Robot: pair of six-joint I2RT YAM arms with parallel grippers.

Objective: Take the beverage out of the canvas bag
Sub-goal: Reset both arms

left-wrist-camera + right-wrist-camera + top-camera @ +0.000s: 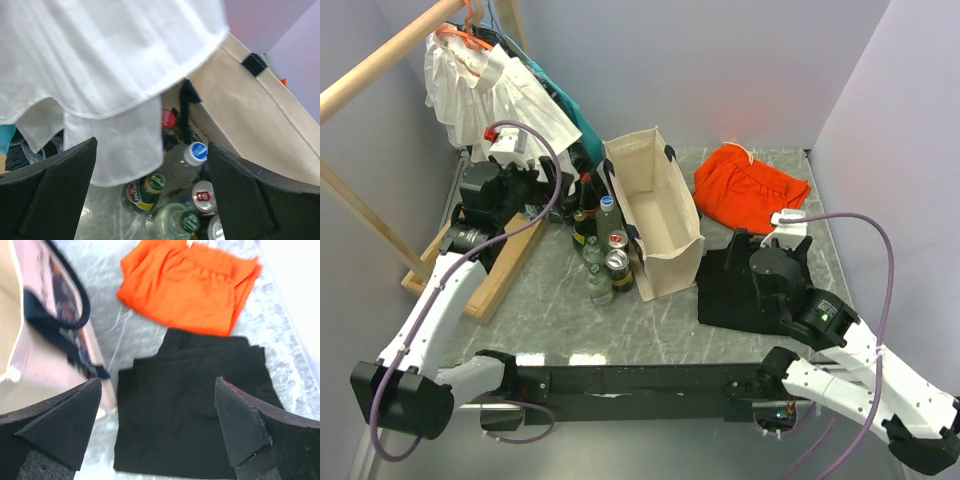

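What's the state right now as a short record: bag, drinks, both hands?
canvas bag: upright, top open; no drink visible inside from the top view
bottles and cans: clustered outside the bag, on the left arm's side
left hand: open, empty, above that cluster, by the hanging white shirt
right hand: open, empty, over the black garment
orange garment: lying beyond the black one

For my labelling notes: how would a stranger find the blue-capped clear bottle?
Find the beige canvas bag standing open mid-table. A cluster of drinks stands beside its left wall. The clear bottle there is the only one with a light blue cap; its neighbours are red- and green-capped bottles and cans.
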